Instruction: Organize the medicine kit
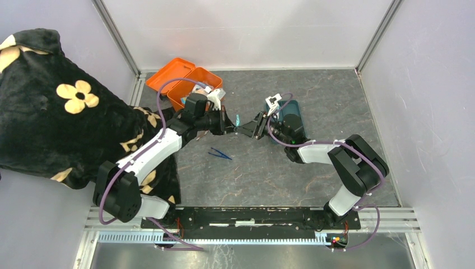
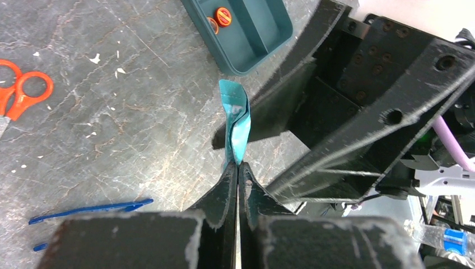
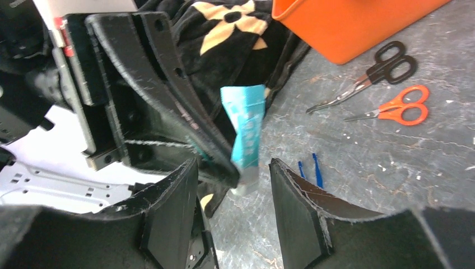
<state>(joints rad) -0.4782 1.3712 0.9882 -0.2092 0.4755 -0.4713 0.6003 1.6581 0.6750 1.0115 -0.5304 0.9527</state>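
jaws of the left gripper [image 2: 237, 171] pressed together on a crumpled teal foil sachet [image 2: 237, 126], held aloft apparently for a handover; those of the right gripper [image 3: 232, 174] stand spread either side of it. the orange plastic medicine kit [image 1: 187, 84], lid open, sits at the table's [image 1: 313, 95] rear left. sachet print too blurred to read.

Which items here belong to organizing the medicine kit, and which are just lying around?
Job: medicine kit, teal compartment tray, teal packet pinched by left gripper, blue tweezers, orange scissors, black-handled scissors.
Lying about: black floral blanket, probably.
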